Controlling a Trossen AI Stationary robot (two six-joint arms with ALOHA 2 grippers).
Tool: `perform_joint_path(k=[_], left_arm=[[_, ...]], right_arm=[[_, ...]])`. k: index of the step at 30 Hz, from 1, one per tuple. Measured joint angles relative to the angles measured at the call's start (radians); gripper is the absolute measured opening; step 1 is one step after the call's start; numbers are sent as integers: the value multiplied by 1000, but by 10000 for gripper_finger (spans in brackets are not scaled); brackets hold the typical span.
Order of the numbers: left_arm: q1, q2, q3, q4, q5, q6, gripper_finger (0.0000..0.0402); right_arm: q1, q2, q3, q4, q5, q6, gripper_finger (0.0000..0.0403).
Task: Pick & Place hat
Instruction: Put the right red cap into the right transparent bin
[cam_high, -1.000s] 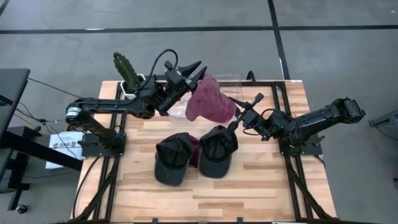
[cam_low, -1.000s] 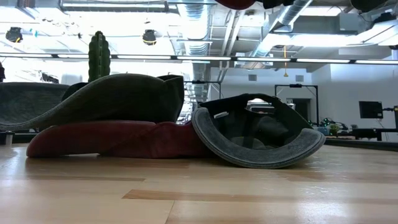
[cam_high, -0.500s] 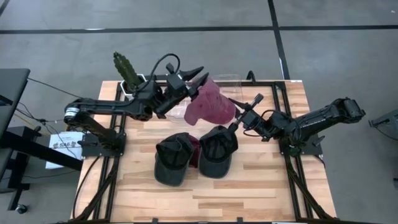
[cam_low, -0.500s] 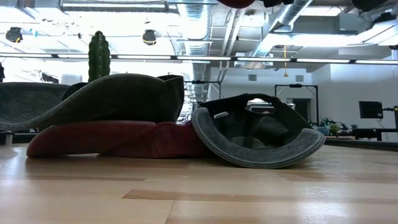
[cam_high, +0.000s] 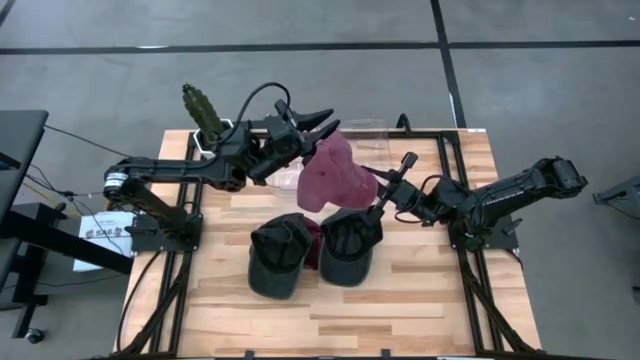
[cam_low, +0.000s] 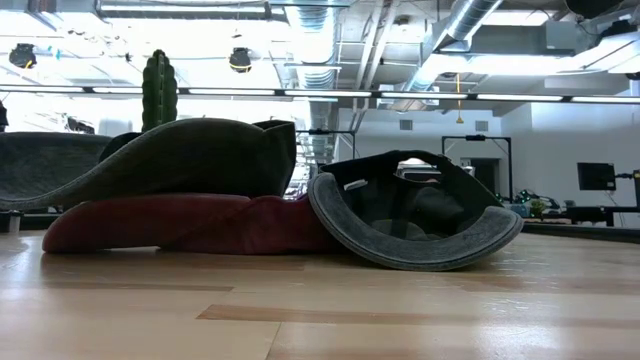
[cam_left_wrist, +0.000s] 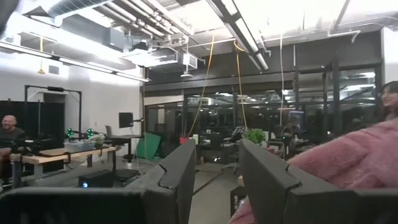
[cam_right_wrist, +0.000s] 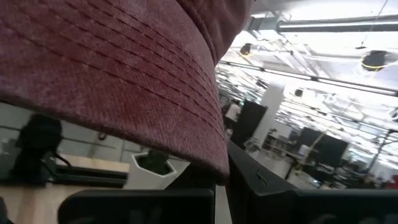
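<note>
A maroon-pink hat (cam_high: 335, 172) is up in the air over the far middle of the table, held by my right gripper (cam_high: 383, 195), which is shut on its brim. My left gripper (cam_high: 328, 118) is open just to the far left of the hat's crown. In the left wrist view my left gripper (cam_left_wrist: 217, 149) has nothing between its fingers, and the hat (cam_left_wrist: 348, 155) shows beside one finger. In the right wrist view the hat's brim (cam_right_wrist: 124, 81) fills the space above my right gripper (cam_right_wrist: 221, 180). In the low view neither gripper shows. My right gripper pinches the hat by its brim edge (cam_right_wrist: 214, 165), which runs down between the two fingers (cam_right_wrist: 267, 186). It comes at the hat from the table's right, slanting upward. The hat is lifted clear of the table, with its crown stretching out toward the left arm.
Two dark caps (cam_high: 275, 258) (cam_high: 350, 243) lie mid-table on a maroon cap (cam_high: 313, 245). In the low view these are a dark green cap (cam_low: 180, 160), a maroon cap (cam_low: 180, 222) and an upturned grey cap (cam_low: 415, 215). A cactus (cam_high: 205, 110) and a clear container (cam_high: 365, 130) stand by the far edge.
The held hat has shifted a little toward the near edge and turned slightly in the right gripper. Its red underside has gone from the top of the low view. The left gripper has stayed open beside the crown.
</note>
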Motion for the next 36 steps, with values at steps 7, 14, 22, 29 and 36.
perform_joint_path(k=[7,14,22,29,36], left_arm=[[-3,16,0,6,11,0,122],[15,24,0,1,10,77,122],[95,25,0,118,7,90,122],[181,31,0,203,35,57,122],[228,73,0,255,35,33,122]], right_arm=[[-27,0,0,-4,24,23,1],[-76,0,0,110,31,29,1],[-151,0,0,71,-39,202,1],[-204,0,0,2,-64,317,1],[-230,0,0,-48,-54,357,1]])
